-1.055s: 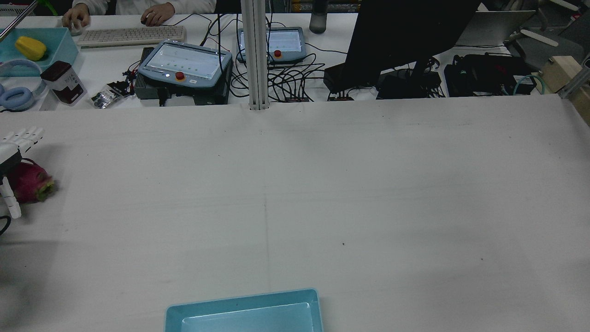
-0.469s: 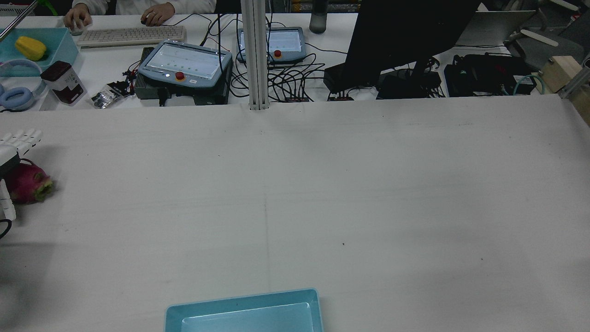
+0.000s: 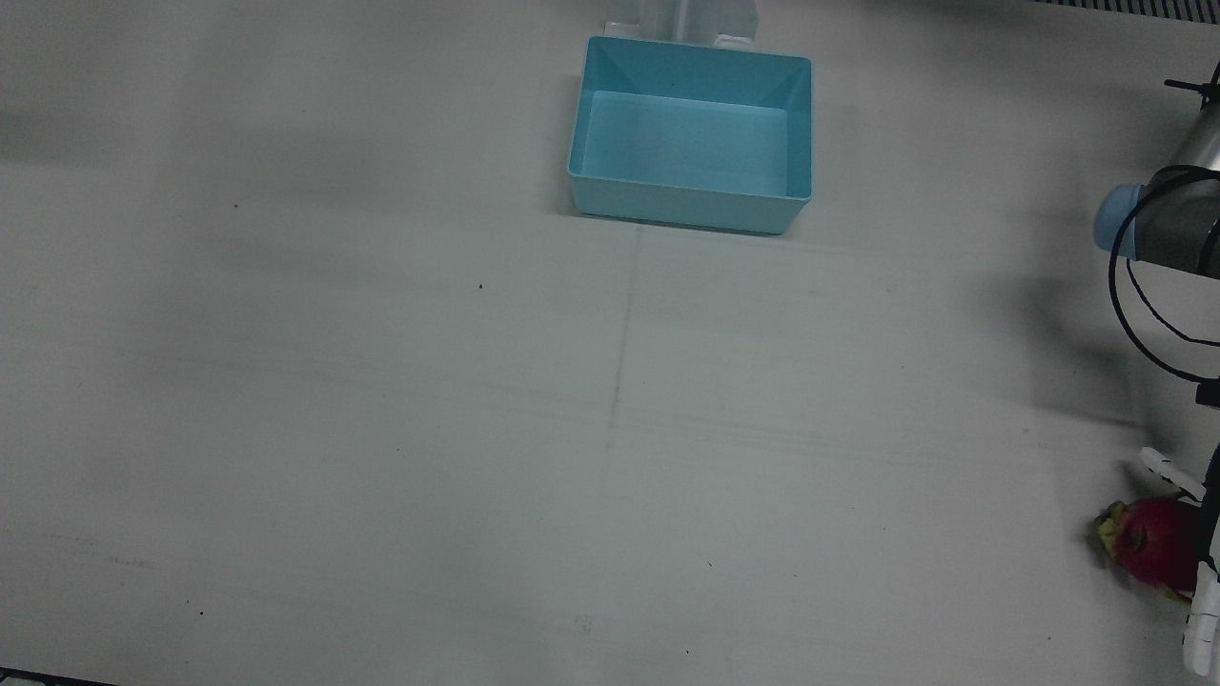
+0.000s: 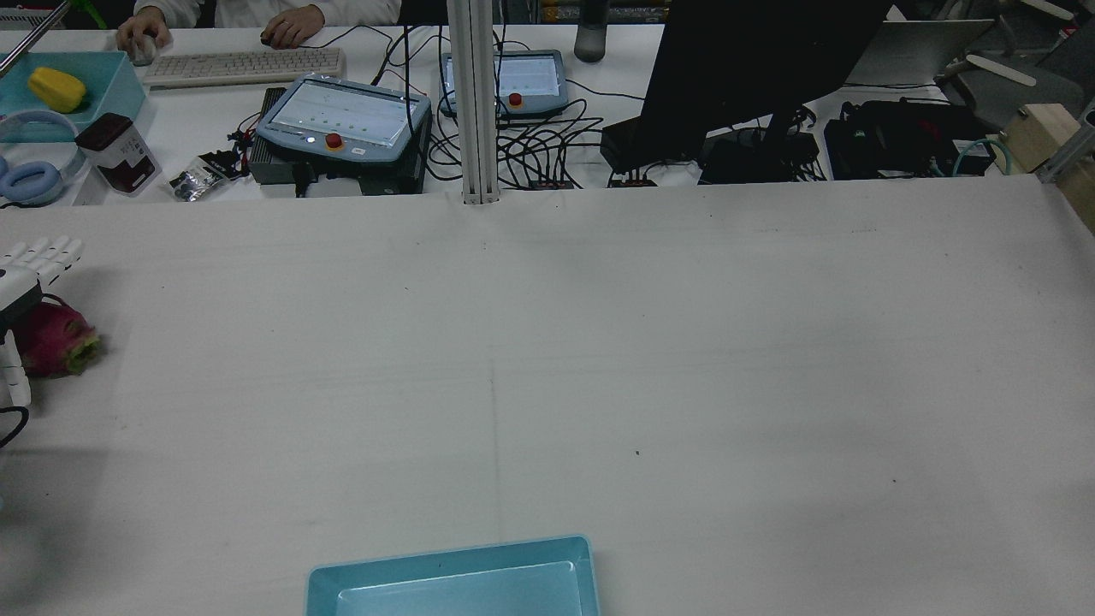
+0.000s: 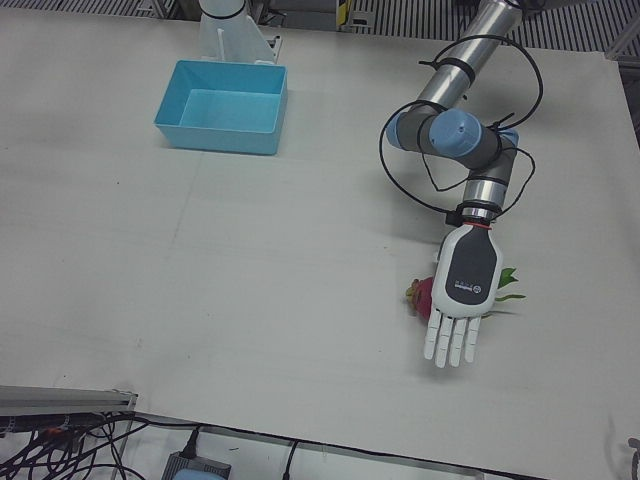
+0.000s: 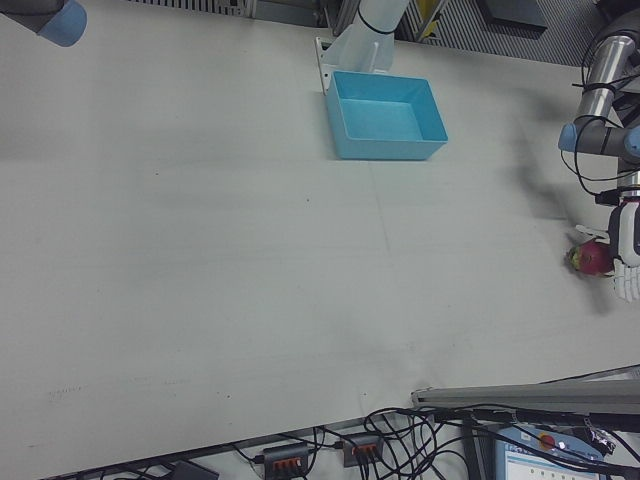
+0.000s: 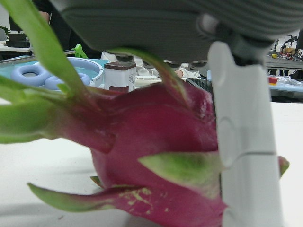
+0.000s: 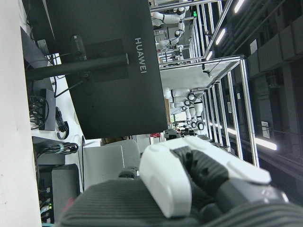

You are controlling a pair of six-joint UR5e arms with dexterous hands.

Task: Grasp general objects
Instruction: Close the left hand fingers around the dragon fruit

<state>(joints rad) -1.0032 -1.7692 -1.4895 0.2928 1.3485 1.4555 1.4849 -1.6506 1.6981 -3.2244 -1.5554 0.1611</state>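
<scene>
One fruit lies on the worktop (image 5: 250, 290): a red dragon fruit (image 5: 424, 296) with green scales, far out on the robot's left side and well apart from the blue bin (image 5: 222, 120) near the pedestals. The left hand (image 5: 462, 296) hangs palm-down directly over it, its forearm sloping gently down from a bent elbow, the back of the palm facing up and the fingers (image 5: 452, 342) stretched out straight and side by side toward the operators' edge. In the left-front view the fruit shows from under the hand's side, with leaf tips poking out on the other side. From the rear view the fruit (image 4: 53, 340) sits between the extended fingers and the thumb, the hand (image 4: 17, 295) spread and not closed around it. The left hand's own camera shows the fruit (image 7: 156, 156) filling the frame just under the palm, one white finger (image 7: 246, 142) standing beside it.

The right hand (image 8: 189, 184) shows only in its own camera, raised and facing a monitor (image 8: 104, 66); whether its fingers are apart cannot be told.
</scene>
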